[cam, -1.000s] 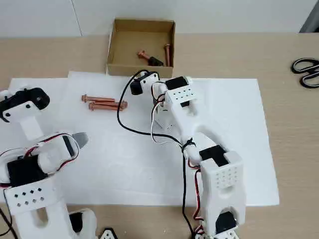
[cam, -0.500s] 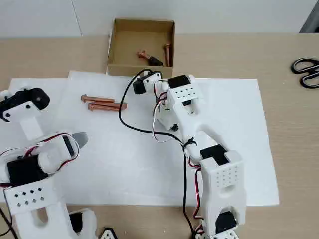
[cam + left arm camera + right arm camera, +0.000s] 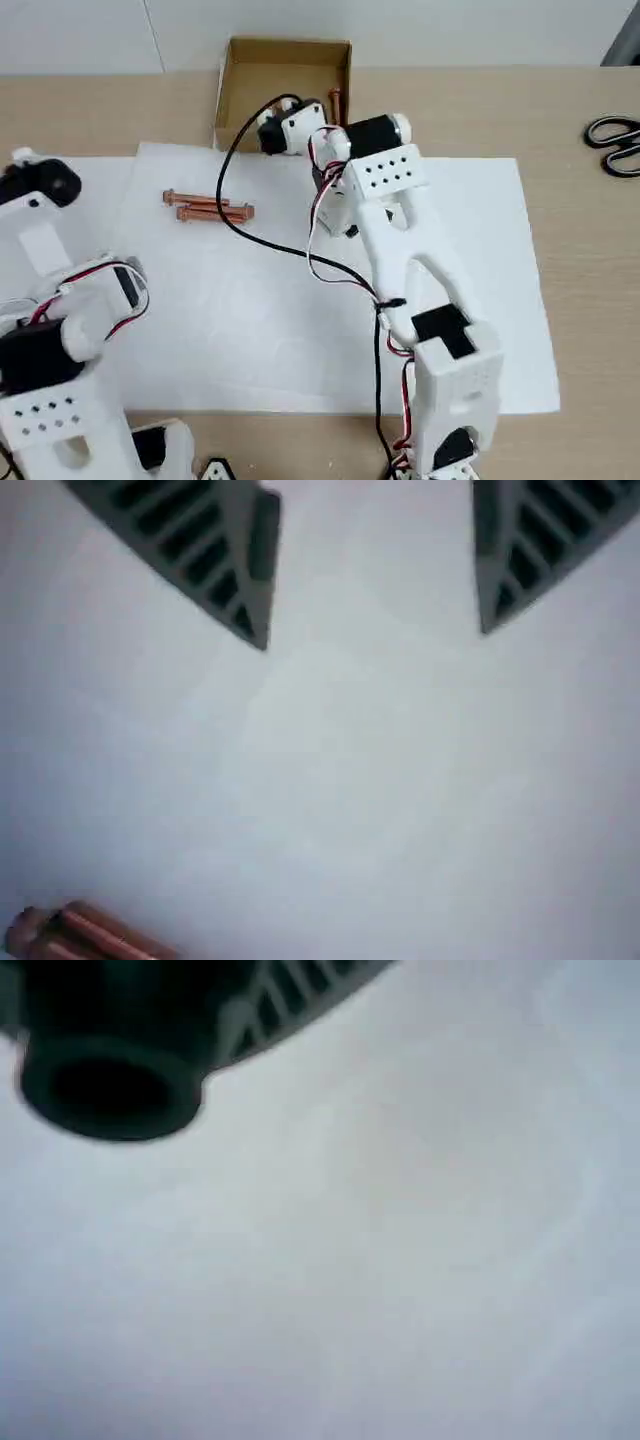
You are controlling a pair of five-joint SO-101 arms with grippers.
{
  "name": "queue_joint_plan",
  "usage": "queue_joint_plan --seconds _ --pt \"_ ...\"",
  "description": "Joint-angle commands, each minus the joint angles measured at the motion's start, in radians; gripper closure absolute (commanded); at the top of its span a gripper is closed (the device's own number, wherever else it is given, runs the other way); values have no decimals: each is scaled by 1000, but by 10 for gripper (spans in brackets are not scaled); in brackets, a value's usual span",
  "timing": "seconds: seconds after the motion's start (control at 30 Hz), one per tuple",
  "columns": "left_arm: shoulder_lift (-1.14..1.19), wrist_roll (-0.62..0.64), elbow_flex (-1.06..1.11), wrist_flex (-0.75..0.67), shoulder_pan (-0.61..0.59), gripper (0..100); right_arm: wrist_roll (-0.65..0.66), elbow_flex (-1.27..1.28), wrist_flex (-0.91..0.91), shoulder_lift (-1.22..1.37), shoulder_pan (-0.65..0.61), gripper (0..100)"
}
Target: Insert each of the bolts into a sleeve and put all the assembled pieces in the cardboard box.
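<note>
The task is standing partly complete. Inside the cardboard box [image 3: 240, 95], one bolt [image 3: 334, 100] is lying along the wall farthest from the left arm. Its lower end is passing under the right arm [image 3: 400, 220], so it cannot be told whether a sleeve is fitted on it.

Three bolts [image 3: 205, 207] are lying side by side and touching on the white sheet [image 3: 250, 320], just outside the box's near wall, off the corner on the left arm's side. None is carrying a sleeve.

The right tool [image 3: 170, 1030] is gripping a black sleeve [image 3: 110, 1095] above the white sheet, close to the near wall of the box. The sleeve's bore is facing the wrist camera and is looking dark (whether a bolt is seated in it cannot be told).

The left tool [image 3: 372, 625] is hanging wide open and holding nothing, farther from the box than the three loose bolts, with two bolt ends showing at the edge of its view.

Judged outstanding work:
- All three loose bolts are awaiting sleeves.
- The gripped sleeve is awaiting pairing or placement.
- All resulting pieces are awaiting transfer from the surface [image 3: 560, 100] into the box.
</note>
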Motion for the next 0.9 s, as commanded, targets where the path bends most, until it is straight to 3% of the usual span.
queue_joint_plan --seconds 0.0,0.1,0.2,0.33,0.53,0.7,0.87 --pt "-3 0 -76 2 41 881 -48 -46 21 -104 22 995" --pt "-3 -32 -124 -20 48 880 -46 -46 21 -110 38 995" --pt "11 -190 -128 -104 87 871 -48 -35 22 -108 42 995" --pt "239 -216 -179 -166 109 859 -44 38 21 -113 42 995" --pt "795 -66 -565 -164 115 859 -49 58 21 -113 42 995" --pt "1125 172 -886 -164 163 858 -49 58 21 -111 41 995" --pt "1356 193 -1026 -195 187 859 -51 61 21 -111 41 995"
